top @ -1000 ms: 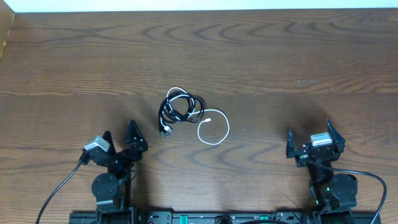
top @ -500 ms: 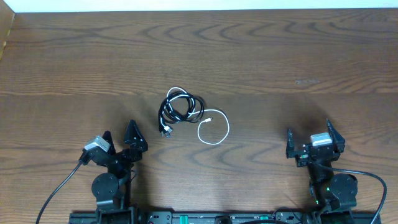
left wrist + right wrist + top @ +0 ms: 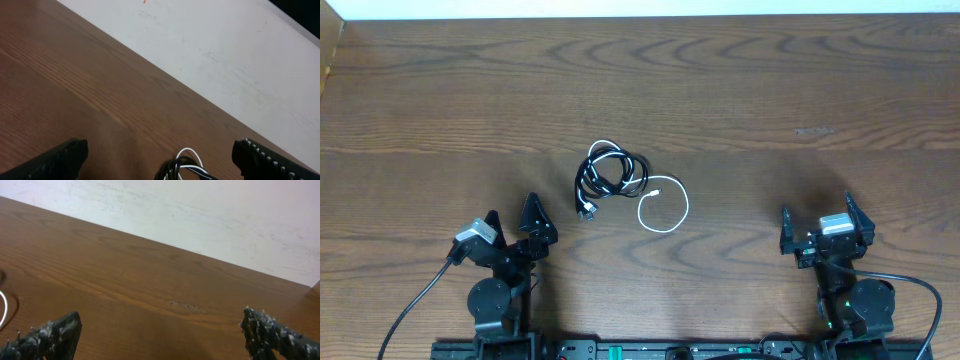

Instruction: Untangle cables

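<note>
The long thin black cord point(image 3: 610, 172), wound in a loose coil, and the shorter thin white cord point(image 3: 665, 208), curled in an open loop, lie interlaced on the brown wood-grain table point(image 3: 800, 90). They sit ahead of and between both grippers, well apart from each and nearer the left. The left gripper point(image 3: 512, 212) and right gripper point(image 3: 817, 208) have fingers spread wide and empty, probably held back to leave the tangle unobstructed before a first reach. No brand, label or writing is readable anywhere.
</note>
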Tool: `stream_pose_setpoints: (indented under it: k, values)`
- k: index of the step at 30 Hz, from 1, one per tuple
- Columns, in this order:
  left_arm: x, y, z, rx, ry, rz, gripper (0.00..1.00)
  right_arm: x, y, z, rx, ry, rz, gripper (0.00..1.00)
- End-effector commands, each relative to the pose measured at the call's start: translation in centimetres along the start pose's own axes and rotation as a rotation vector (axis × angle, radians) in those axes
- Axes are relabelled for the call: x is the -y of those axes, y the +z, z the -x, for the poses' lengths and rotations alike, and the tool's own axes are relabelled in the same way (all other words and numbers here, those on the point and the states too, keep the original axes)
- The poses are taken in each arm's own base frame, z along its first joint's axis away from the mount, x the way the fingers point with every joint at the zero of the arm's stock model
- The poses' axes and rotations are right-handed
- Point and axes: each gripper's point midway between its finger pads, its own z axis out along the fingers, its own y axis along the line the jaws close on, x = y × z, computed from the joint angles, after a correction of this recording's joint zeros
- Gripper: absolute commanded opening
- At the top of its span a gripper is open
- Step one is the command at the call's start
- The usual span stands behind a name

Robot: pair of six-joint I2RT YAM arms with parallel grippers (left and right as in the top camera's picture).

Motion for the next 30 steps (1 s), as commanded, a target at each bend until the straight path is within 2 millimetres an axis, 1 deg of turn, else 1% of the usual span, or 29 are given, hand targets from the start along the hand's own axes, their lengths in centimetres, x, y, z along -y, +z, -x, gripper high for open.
stream_pose_setpoints:
  k: [1,22,25,30]
  values:
    - [-0.94,0.02,-1.17,-0.041,0.006,0.034,0.98,-0.15,-0.02,-0.02,0.001,-0.006,0.006,0.99]
    - [-0.94,0.02,-1.17,-0.041,0.006,0.034,0.98,-0.15,-0.02,-0.02,0.001,-0.006,0.006,0.99]
    - [-0.7,0.04,-0.78,-0.025,0.006,0.025,0.98,-0.15,-0.02,-0.02,0.001,-0.006,0.006,0.99]
    - [-0.75,0.03,-0.87,-0.028,0.005,0.027,0.98,-0.15,-0.02,-0.02,0.001,-0.006,0.006,0.99]
